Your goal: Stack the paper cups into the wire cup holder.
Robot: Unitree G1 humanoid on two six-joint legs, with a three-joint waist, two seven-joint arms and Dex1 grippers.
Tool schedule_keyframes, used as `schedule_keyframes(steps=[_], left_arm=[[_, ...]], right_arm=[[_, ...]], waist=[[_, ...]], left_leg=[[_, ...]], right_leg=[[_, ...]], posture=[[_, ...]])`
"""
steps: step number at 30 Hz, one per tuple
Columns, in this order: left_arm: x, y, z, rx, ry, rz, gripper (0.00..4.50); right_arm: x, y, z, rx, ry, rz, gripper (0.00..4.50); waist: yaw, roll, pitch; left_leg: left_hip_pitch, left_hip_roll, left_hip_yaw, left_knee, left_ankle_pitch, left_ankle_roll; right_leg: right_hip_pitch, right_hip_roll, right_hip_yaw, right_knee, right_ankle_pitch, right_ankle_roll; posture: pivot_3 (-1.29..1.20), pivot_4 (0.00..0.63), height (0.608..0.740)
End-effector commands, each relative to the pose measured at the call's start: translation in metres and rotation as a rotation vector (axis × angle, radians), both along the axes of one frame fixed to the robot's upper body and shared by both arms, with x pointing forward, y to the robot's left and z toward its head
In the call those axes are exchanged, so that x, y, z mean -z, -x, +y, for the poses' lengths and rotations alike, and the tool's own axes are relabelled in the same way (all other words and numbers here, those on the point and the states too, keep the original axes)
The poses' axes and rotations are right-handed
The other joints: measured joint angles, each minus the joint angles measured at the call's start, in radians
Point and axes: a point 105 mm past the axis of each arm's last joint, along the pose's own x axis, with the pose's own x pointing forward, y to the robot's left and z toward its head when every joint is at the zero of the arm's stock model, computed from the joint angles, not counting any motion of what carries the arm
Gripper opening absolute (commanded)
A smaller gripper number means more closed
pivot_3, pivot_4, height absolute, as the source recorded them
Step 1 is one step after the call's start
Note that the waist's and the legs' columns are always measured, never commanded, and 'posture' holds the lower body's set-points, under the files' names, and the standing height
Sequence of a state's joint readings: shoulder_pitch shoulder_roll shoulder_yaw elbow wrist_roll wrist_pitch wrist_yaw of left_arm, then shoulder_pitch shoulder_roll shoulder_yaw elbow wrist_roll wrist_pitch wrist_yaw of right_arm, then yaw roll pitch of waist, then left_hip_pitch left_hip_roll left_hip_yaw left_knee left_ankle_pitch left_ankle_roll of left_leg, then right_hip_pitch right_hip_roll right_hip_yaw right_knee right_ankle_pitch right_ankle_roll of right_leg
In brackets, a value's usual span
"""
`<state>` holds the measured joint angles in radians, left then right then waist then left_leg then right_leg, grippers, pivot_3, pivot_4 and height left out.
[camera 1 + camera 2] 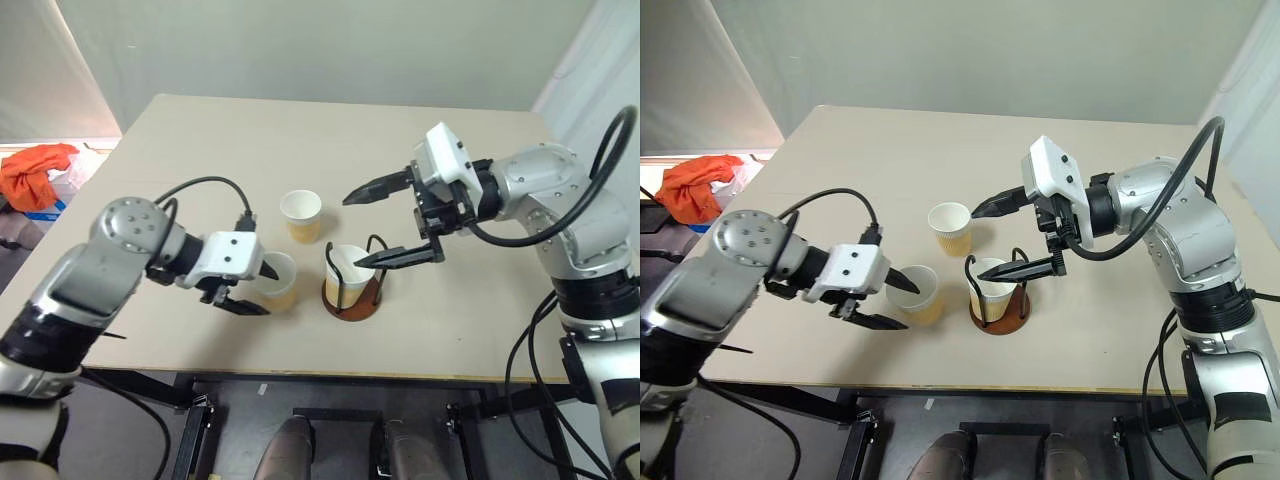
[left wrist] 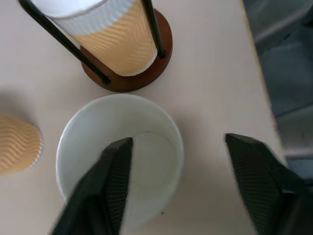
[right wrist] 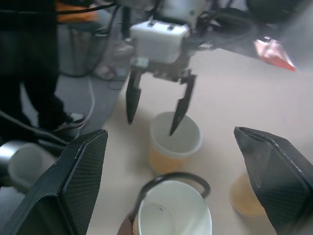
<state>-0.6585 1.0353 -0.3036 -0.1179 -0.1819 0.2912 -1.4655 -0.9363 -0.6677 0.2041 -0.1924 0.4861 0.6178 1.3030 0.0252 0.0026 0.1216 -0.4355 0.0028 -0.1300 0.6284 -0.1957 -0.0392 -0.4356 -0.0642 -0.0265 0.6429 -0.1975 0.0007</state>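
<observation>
One cup [image 1: 348, 272] seated in wire cup holder [image 1: 352, 296], near bench centre; two loose cups to its left. Left end effector [image 1: 254, 290] released, straddling nearest cup's [image 1: 277, 280] rim: a thin-wall pinch may crush or tip it. Right end effector [image 1: 392, 222] spread, empty, above holder; may snag wires.

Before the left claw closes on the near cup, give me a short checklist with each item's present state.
1. One finger of the left claw inside the near cup, the other outside its wall: ok, the left wrist view shows it straddling the rim.
2. Left claw has not closed on the wall yet: ok, a gap shows.
3. Near cup upright on the table: ok.
4. One cup already seated in the wire cup holder: ok.
5. Right claw open, holding nothing: ok.
6. Right claw out of the way of the holder: not ok, it hangs close above it.
7. Far cup standing apart: ok.
</observation>
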Motion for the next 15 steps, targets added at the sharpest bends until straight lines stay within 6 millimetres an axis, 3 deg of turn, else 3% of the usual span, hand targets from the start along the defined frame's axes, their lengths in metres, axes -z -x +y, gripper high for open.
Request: schedule_keyframes(steps=[1, 6, 13, 15], left_arm=[[-0.004, -0.002, -0.001, 0.041, -0.030, -0.023, 1.80], [0.004, -0.004, 0.007, 0.071, -0.105, -0.007, 0.03], [0.002, -0.009, 0.007, 0.068, -0.098, -0.024, 0.03], [-0.019, -0.009, 0.001, 0.092, -0.029, -0.039, 0.03]], right_arm=[[-0.013, 0.005, -0.006, 0.031, -0.032, -0.050, 4.44], [-0.013, 0.011, -0.013, 0.036, -0.033, -0.030, 4.44], [-0.011, 0.017, -0.014, 0.039, -0.040, -0.019, 4.44], [-0.011, 0.016, -0.017, 0.067, -0.050, -0.009, 4.44]], waist=[[0.000, 0.000, 0.000], [0.000, 0.000, 0.000], [0.000, 0.000, 0.000], [0.000, 0.000, 0.000]], left_leg=[[0.000, 0.000, 0.000, 0.000, 0.000, 0.000], [0.000, 0.000, 0.000, 0.000, 0.001, 0.001], [0.000, 0.000, 0.000, 0.000, 0.002, 0.001], [0.000, 0.000, 0.000, 0.000, 0.003, 0.002]], right_leg=[[0.000, 0.000, 0.000, 0.000, 0.000, 0.000], [0.000, 0.000, 0.000, 0.000, 0.001, 0.002], [0.000, 0.000, 0.000, 0.000, 0.002, 0.004], [0.000, 0.000, 0.000, 0.000, 0.003, 0.004]], posture=[[0.00, 0.150, 0.740], [0.00, 0.150, 0.740], [0.00, 0.150, 0.740], [0.00, 0.150, 0.740]])
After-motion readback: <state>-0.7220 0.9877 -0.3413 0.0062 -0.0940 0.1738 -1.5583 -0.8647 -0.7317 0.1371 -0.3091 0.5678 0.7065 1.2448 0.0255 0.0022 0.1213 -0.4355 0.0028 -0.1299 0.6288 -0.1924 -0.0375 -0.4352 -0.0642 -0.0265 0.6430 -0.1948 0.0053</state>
